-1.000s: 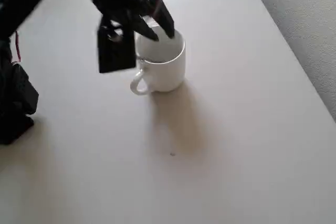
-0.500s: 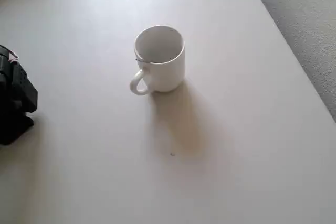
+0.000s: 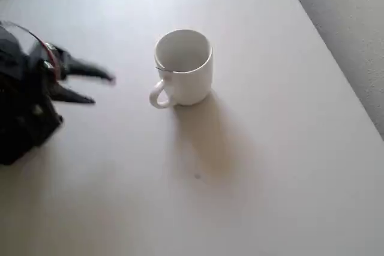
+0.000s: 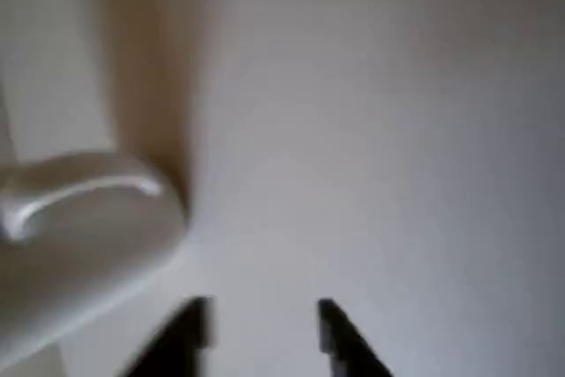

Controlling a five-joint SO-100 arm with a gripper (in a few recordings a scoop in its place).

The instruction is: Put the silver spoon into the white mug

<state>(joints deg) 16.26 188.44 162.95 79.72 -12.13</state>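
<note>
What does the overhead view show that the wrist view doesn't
Only the overhead view takes in the white mug's loop handle, its open top with a thin dark line at the inner rim that may be the silver spoon, and the table's edge. Only the wrist view shows bare tabletop between the fingertips. Both share the mug, the table and the open end effector.

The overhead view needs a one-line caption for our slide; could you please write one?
White mug upright on the beige table, spoon handle at its rim, gripper with open jaws to the left.
</note>
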